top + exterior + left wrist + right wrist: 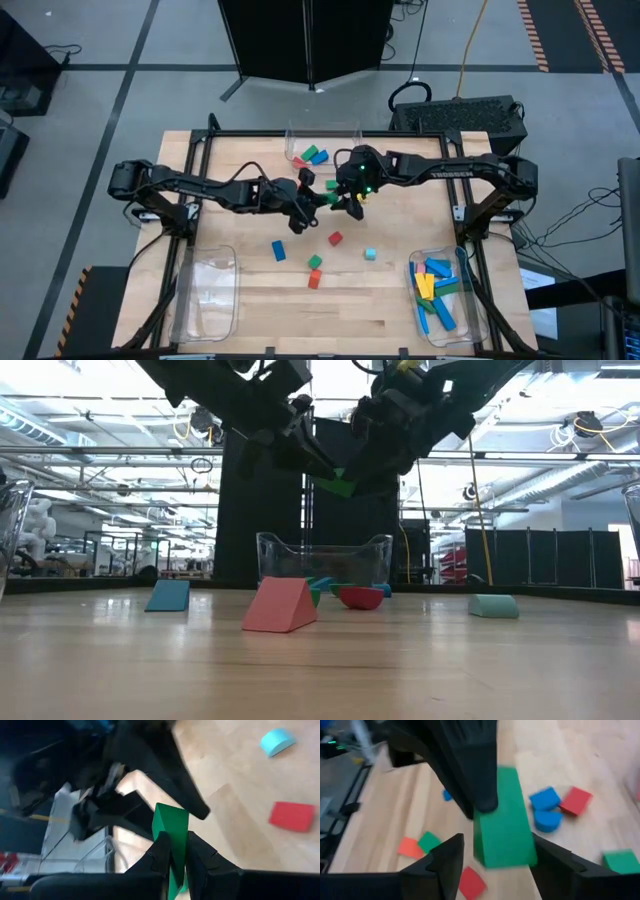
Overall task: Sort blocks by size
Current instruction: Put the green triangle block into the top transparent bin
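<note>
Left pincer [176,855] half-hiding green block [172,827]

One marking is legible: white lettering reading TROSSEN runs along the forearm of the right arm [440,172] in the high view. The low view and both wrist views carry no readable text, label or number; the blocks and clear bins bear no visible markings
</note>
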Motion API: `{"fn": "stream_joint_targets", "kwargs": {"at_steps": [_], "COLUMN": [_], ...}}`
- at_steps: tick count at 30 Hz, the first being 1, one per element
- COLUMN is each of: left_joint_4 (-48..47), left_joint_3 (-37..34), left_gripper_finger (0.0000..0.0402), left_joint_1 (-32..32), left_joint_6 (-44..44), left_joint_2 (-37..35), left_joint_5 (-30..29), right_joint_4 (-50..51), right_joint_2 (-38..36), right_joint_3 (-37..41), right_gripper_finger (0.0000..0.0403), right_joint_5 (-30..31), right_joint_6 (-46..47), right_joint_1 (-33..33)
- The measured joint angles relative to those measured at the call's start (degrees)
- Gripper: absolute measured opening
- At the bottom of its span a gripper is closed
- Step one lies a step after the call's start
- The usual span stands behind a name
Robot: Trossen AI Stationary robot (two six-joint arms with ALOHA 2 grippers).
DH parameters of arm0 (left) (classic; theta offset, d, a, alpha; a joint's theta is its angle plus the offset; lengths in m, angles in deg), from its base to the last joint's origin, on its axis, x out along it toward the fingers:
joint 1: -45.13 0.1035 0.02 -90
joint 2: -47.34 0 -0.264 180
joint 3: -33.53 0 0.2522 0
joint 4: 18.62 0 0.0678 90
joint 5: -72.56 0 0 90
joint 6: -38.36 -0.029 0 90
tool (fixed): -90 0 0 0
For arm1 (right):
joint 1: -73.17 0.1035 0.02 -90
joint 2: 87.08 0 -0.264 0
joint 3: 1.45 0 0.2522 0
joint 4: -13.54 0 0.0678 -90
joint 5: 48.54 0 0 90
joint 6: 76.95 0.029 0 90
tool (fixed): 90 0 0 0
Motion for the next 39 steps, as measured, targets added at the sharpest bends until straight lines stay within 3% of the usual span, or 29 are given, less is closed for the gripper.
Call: {"fn": "stream_joint_targets", "kwargs": {"at_steps": [4,9,15,21,27,39], "left_joint_4": [-1.02,-2.35,-3.08,-3.61,-3.09,-6.2], "left_joint_3": [-0.02,-0.02,-0.02,-0.02,0.0,5.39], "left_gripper_finger": [0.0025,0.0025,0.0025,0.0025,0.0025,0.0025], "left_joint_1": [2.13,6.66,14.67,23.93,30.66,33.94], "left_joint_6": [2.27,6.09,8.83,15.75,21.73,26.0], "left_joint_2": [-0.87,-2.36,-3.07,-2.84,-1.66,8.39], "left_joint_5": [-0.77,-0.33,3.95,9.34,10.5,10.71], "right_joint_4": [1.98,6.1,8.92,12.08,10.91,4.85], "right_joint_2": [-0.04,-0.04,-0.04,-0.04,-0.04,-0.04], "right_joint_3": [0.0,0.0,0.0,0.45,4.04,7.74], "right_gripper_finger": [0.0216,0.0212,0.0211,0.021,0.021,0.021], "right_joint_5": [3.83,4.42,7.86,16.09,18.17,18.02], "right_joint_6": [3.05,3.96,3.9,1.1,0.61,2.38], "right_joint_1": [-0.83,-1.23,-0.14,1.18,1.22,1.73]}}
